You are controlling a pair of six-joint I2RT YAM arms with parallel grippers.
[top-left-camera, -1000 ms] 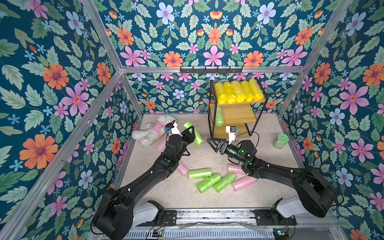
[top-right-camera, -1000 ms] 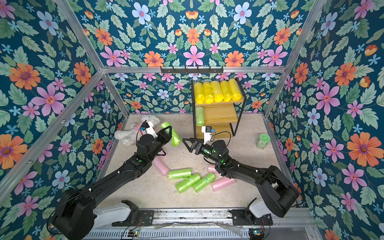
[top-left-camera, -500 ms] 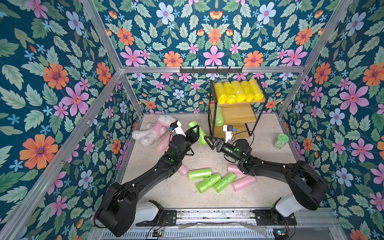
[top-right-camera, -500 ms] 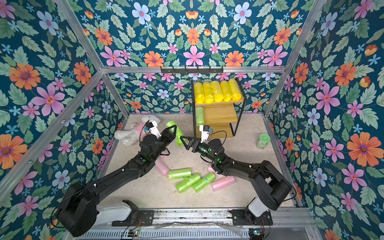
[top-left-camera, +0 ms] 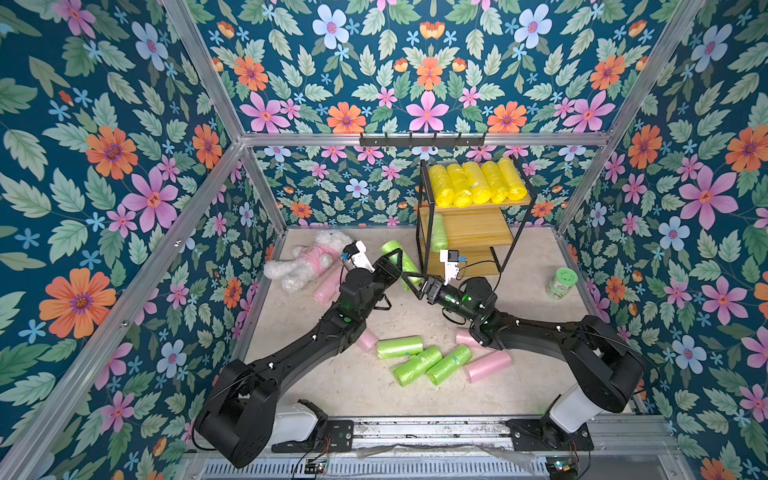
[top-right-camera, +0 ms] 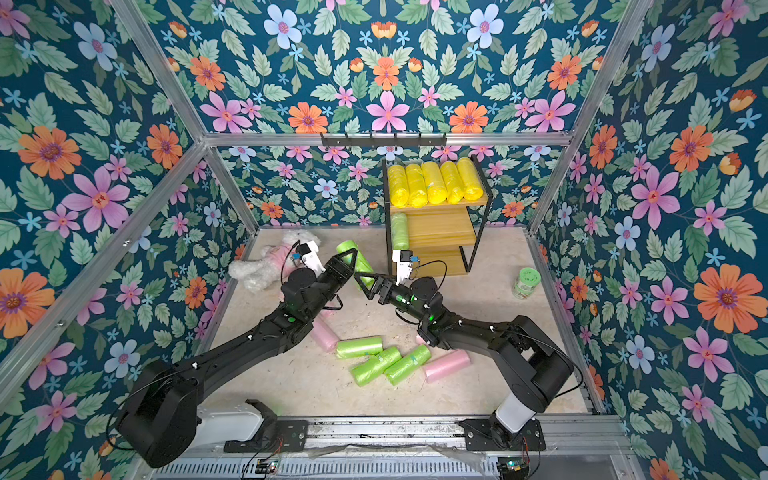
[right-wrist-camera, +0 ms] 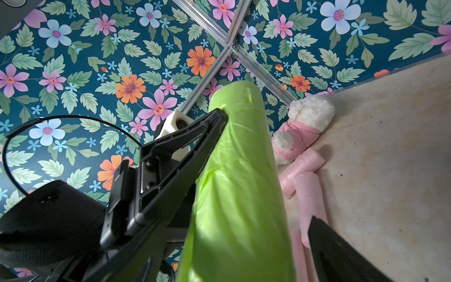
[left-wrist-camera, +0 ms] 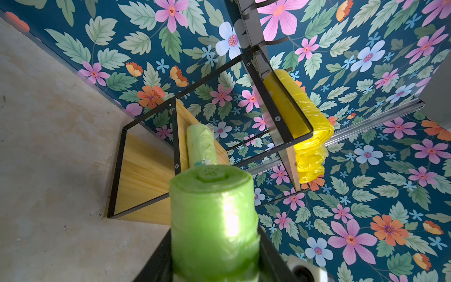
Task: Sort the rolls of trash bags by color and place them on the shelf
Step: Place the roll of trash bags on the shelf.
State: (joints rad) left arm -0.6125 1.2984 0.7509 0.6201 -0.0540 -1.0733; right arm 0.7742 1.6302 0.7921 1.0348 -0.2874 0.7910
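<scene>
Five yellow rolls (top-left-camera: 478, 185) are logged on the shelf's (top-left-camera: 473, 237) top board in a top view. A green roll (top-left-camera: 390, 248) beside the shelf is clamped by the left gripper (top-left-camera: 397, 262), and the right gripper (top-left-camera: 408, 282) is spread around its near end. Right wrist view: one finger (right-wrist-camera: 341, 256) is seen clear of it.

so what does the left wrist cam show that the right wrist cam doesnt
Only the left wrist view: the shelf, with yellow rolls on its top board and one green roll on the middle board.
Only the right wrist view: the plush toy and pink rolls lying on the floor beside it.
Both: the held green roll, gripped by the left end effector and filling the foreground.
</scene>
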